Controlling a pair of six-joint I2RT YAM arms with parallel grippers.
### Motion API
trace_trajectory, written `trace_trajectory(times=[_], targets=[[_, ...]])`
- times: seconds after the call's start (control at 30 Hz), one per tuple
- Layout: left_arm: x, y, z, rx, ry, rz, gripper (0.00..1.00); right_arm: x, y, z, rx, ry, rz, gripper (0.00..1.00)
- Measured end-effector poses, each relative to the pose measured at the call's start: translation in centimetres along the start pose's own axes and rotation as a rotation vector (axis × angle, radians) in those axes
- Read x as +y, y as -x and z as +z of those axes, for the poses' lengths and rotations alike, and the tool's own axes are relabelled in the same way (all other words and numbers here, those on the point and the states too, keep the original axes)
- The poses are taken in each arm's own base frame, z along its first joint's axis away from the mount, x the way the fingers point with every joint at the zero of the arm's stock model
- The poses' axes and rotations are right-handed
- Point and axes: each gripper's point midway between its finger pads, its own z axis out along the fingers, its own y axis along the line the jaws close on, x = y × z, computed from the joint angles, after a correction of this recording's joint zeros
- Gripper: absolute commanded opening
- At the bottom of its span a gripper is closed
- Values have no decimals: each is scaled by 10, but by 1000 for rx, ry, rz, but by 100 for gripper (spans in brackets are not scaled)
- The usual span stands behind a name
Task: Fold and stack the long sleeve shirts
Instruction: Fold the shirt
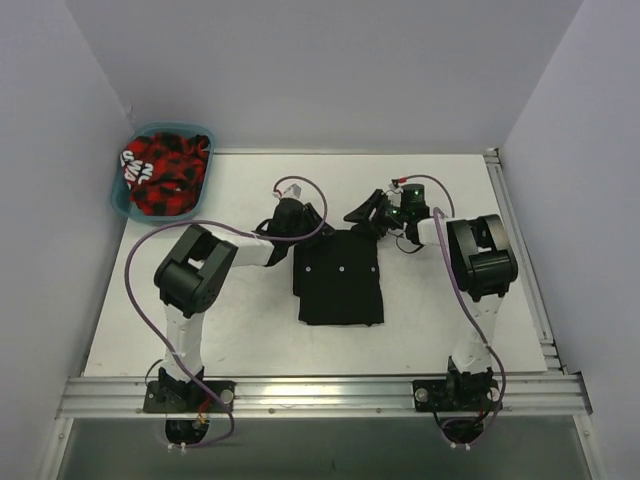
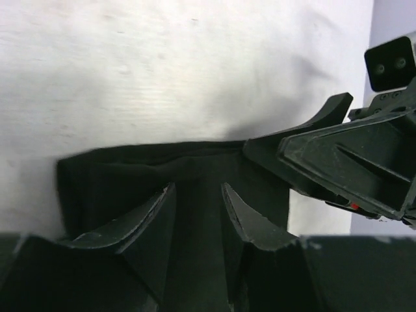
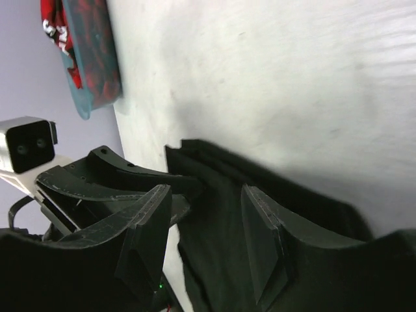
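Note:
A plain black long sleeve shirt (image 1: 340, 285) lies folded into a flat rectangle at the table's middle, with small pale buttons showing. My left gripper (image 1: 305, 222) is at the shirt's far left corner and my right gripper (image 1: 366, 214) at its far right corner. In the left wrist view the left gripper (image 2: 198, 190) is open, jaws apart over the shirt's edge (image 2: 110, 172), holding nothing. In the right wrist view the right gripper (image 3: 207, 192) is open over the cloth (image 3: 299, 198). The two grippers' fingertips are close together.
A teal plastic basket (image 1: 160, 128) stands at the table's far left corner with a red and black checked garment (image 1: 160, 172) in it; the basket also shows in the right wrist view (image 3: 107, 84). A metal rail (image 1: 520, 260) runs along the table's right edge.

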Motion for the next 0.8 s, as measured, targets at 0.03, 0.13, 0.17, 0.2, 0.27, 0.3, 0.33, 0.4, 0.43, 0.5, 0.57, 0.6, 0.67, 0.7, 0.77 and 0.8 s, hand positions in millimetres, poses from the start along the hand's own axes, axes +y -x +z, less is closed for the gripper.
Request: trace_trajectory(times=[0.03, 0.13, 0.17, 0.2, 0.27, 0.3, 0.33, 0.4, 0.43, 0.5, 0.57, 0.6, 0.67, 0.7, 0.77, 0.8], targets=[[8, -1, 5, -1, 8, -11, 42, -8, 1, 4, -5, -5, 12, 47], [30, -1, 11, -13, 20, -55, 39, -30, 8, 7, -33, -17, 52, 47], [32, 1, 12, -17, 7, -70, 39, -34, 10, 6, -36, -6, 70, 47], [32, 3, 11, -28, -4, -80, 37, -35, 13, 4, -48, 6, 78, 47], [37, 5, 9, -45, -14, -96, 37, -39, 18, -1, -77, 18, 84, 47], [40, 6, 7, -54, -21, -109, 37, -41, 19, -4, -86, 25, 92, 47], [41, 6, 6, -61, -27, -117, 37, -42, 20, -7, -94, 33, 96, 47], [42, 8, 4, -72, -38, -124, 37, -43, 21, -14, -109, 35, 96, 47], [42, 9, 2, -75, -38, -125, 38, -43, 22, -17, -118, 31, 96, 47], [41, 11, -4, -83, -38, -124, 39, -45, 26, -26, -139, 10, 91, 47], [40, 16, -12, -94, -35, -117, 41, -46, 29, -37, -160, -19, 83, 47], [36, 19, -18, -104, -36, -111, 43, -44, 29, -43, -167, -34, 73, 47], [25, 27, -33, -126, -50, -97, 46, -36, 29, -60, -189, -57, 53, 47], [16, 32, -42, -140, -66, -87, 49, -29, 28, -68, -201, -57, 37, 47], [-6, 40, -64, -169, -109, -73, 52, -12, 22, -86, -218, -47, 0, 47], [-19, 42, -77, -180, -133, -64, 54, -3, 18, -95, -222, -43, -19, 47]])
